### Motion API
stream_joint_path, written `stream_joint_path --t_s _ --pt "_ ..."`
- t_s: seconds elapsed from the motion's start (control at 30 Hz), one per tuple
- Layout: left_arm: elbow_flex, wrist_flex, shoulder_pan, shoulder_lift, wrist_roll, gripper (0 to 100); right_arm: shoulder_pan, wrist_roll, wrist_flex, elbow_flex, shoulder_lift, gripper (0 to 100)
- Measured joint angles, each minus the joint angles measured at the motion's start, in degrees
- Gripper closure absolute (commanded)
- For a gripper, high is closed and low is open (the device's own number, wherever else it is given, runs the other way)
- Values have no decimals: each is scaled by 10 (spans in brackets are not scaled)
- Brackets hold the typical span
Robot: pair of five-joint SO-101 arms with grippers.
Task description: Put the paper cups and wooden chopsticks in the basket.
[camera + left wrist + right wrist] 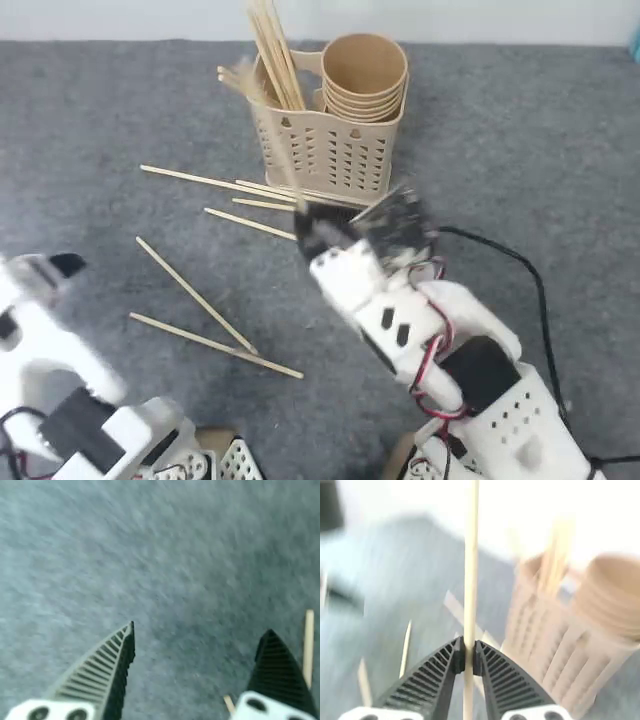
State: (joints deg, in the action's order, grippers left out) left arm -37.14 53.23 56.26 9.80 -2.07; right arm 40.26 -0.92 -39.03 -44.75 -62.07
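The right gripper point(468, 652) is clamped on a single wooden chopstick point(471, 555), its ribbed black jaws pinching the stick so that it stands upright and runs on well above and below the grip. The arm hangs just in front of the basket point(320, 150), a pale slotted caddy on the grey cloth point(520, 130) that covers the table. In the high view a nested stack of paper cups point(365, 70) already sits in the basket's right compartment, and a bundle of chopsticks point(272, 50) leans out of the left one. Several loose chopsticks point(195, 295) lie flat on the cloth, some close against the basket's foot and others well apart from it, toward the left arm. The left gripper point(200, 630) hovers low over the cloth with its jaws spread wide and nothing between them, and one stick point(309, 645) lies just beside a finger. The chopsticks look light, stiff and smooth, so a stick held at one narrow point is likely to swivel. A hold near the middle should keep it balanced, and the held stick probably needs its lower end steered over the rim before release. The sticks lying flat on the soft cloth offer little to get under and may roll when nudged.
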Motion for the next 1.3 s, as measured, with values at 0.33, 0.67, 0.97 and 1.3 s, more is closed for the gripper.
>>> stream_joint_path --t_s 0.33,0.67,0.97,1.3 --pt "-135 -119 -76 11 -2 637 -70 48 374 0 162 989" --pt "-313 -165 -103 242 0 637 -105 15 581 203 491 989" --pt "-380 -110 -142 415 0 637 -131 14 536 436 761 877" --pt "-401 -62 -184 421 0 637 -132 14 440 507 795 835"
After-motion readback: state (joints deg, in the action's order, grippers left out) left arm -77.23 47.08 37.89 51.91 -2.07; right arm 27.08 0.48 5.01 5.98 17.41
